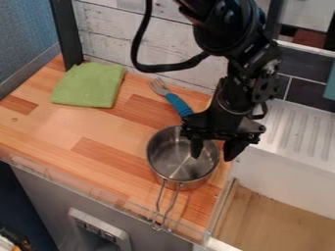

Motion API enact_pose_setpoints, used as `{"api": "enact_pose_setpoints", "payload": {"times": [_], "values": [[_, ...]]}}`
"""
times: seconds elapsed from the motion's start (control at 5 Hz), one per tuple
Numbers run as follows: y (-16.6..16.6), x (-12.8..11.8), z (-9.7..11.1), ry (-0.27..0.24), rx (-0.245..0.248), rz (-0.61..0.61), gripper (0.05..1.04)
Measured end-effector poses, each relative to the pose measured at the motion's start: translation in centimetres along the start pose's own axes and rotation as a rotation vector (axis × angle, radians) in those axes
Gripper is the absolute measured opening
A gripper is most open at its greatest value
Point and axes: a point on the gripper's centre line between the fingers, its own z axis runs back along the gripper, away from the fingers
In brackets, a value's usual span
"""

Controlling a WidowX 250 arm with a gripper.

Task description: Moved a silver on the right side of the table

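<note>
on wooden counter (62, 132), green cloth (89, 85)

Shiny metal pot (171, 176), matt green cloth (89, 85), smooth wood counter (49, 130), glossy blue plastic handle (178, 104)

The claw (212, 153) hides part of the rim of the steel saucepan (171, 159). The top edge cuts off the black arm (230, 24); the right edge crops the sink (281, 184) and an unidentifiable teal item (330, 86).

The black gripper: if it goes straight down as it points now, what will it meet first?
Most likely the metal pan. In this view, one finger of the gripper points into the pan, the other just outside its rim. How high they are above is unclear.
</note>
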Motion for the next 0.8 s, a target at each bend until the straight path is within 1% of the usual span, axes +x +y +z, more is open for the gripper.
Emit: {"api": "enact_pose_setpoints", "payload": {"times": [0.2, 0.4, 0.6, 0.8], "values": [[0.3, 0.8, 1.5, -0.027, -0.030, 0.031, 1.014], [0.8, 1.6, 3.6, -0.032, -0.093, 0.071, 1.008], [1.1, 2.3, 5.6, -0.039, -0.132, 0.086, 1.003], [1.2, 2.5, 5.8, -0.043, -0.136, 0.085, 1.001]]}}
